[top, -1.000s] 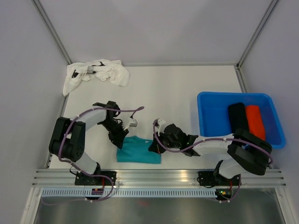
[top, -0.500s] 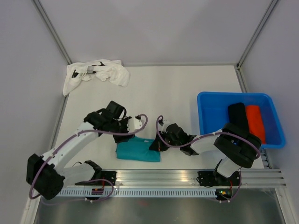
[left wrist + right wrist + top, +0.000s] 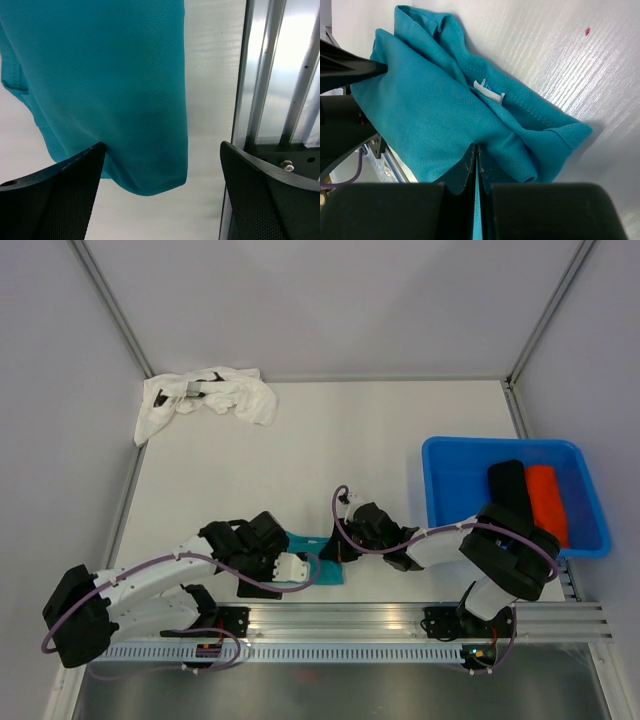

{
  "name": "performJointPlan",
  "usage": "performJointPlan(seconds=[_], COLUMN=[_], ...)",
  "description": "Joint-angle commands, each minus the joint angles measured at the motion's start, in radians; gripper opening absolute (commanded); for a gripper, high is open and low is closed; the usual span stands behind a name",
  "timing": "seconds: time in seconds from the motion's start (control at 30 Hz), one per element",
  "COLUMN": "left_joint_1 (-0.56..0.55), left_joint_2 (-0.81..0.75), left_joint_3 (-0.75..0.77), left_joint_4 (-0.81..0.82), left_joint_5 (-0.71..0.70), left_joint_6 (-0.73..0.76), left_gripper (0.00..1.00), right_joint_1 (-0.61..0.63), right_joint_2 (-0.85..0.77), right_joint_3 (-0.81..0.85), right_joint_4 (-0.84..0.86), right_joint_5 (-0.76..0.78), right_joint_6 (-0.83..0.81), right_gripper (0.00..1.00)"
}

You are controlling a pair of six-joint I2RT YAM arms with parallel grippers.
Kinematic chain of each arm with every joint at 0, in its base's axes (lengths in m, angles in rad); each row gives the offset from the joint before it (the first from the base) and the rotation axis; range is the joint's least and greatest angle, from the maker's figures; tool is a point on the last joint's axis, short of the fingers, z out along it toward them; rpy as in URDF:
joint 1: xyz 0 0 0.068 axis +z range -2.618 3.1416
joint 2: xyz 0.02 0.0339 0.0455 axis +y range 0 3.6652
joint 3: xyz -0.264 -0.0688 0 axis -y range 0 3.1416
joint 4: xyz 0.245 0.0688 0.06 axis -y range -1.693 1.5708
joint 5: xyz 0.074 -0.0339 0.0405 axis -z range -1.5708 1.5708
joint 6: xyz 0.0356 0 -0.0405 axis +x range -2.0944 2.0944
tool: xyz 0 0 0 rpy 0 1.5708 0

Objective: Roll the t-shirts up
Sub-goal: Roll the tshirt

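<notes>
Teal t-shirt (image 3: pixel 435 115) is lying folded at the near edge of the table (image 3: pixel 380 430), right by the rail. The right gripper (image 3: pixel 476 150) is pinching a fold of it with its jaws nearly together, and the left gripper (image 3: pixel 162 150) is sitting over the shirt's other end with its jaws spread wide, gripping nothing. White t-shirt (image 3: pixel 205 398) is lying crumpled in the far left corner, while the black t-shirt (image 3: pixel 508 490) and the orange-red t-shirt (image 3: pixel 547 502) are sitting rolled up side by side in the blue tub (image 3: pixel 450 455) on the right.
</notes>
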Motion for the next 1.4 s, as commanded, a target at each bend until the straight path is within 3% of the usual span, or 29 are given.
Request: performJointPlan(seconds=[0.0, 0.23, 0.37, 0.43, 0.47, 0.5, 0.67, 0.83, 1.1, 1.23, 1.37], left_joint_1=[-0.019, -0.017, -0.019, -0.017, -0.017, -0.017, 0.000, 0.052, 0.233, 0.288, 0.303], left_joint_2=[-0.002, -0.029, -0.043, -0.043, -0.045, -0.046, -0.057, -0.045, 0.076, 0.116, 0.153], left_joint_3=[-0.055, -0.151, -0.114, -0.096, -0.083, -0.079, -0.056, -0.060, 0.059, 0.095, 0.087], left_joint_4=[0.086, 0.191, 0.185, 0.176, 0.170, 0.165, 0.080, 0.000, -0.178, -0.197, -0.198], left_joint_5=[-0.089, -0.201, -0.181, -0.166, -0.153, -0.153, -0.031, 0.126, 0.339, 0.373, 0.388], left_joint_6=[-0.019, -0.070, -0.101, -0.110, -0.112, -0.112, -0.060, 0.054, 0.287, 0.364, 0.390], left_gripper=[0.99, 0.84, 0.36, 0.21, 0.06, 0.03, 0.02, 0.02, 0.02, 0.02, 0.03], right_joint_1=[-0.006, -0.006, -0.006, -0.006, -0.006, -0.004, -0.004, -0.001, 0.051, 0.100, 0.146], right_joint_2=[-0.019, -0.045, -0.059, -0.082, -0.091, -0.103, -0.244, -0.447, -0.671, -0.705, -0.627], right_joint_3=[0.000, -0.009, -0.002, 0.004, 0.004, 0.007, 0.007, -0.011, -0.080, -0.131, -0.111], right_joint_4=[-0.051, -0.053, -0.044, -0.051, -0.057, -0.063, -0.132, -0.178, -0.307, -0.327, -0.402], right_joint_5=[0.051, 0.058, 0.032, 0.025, 0.020, 0.019, 0.005, -0.040, -0.240, -0.230, -0.154], right_joint_6=[-0.026, -0.037, -0.069, -0.097, -0.107, -0.136, -0.273, -0.557, -0.986, -1.095, -1.158], right_gripper=[0.06, 0.06, 0.08, 0.09, 0.10, 0.11, 0.23, 0.41, 0.50, 0.57, 0.59])
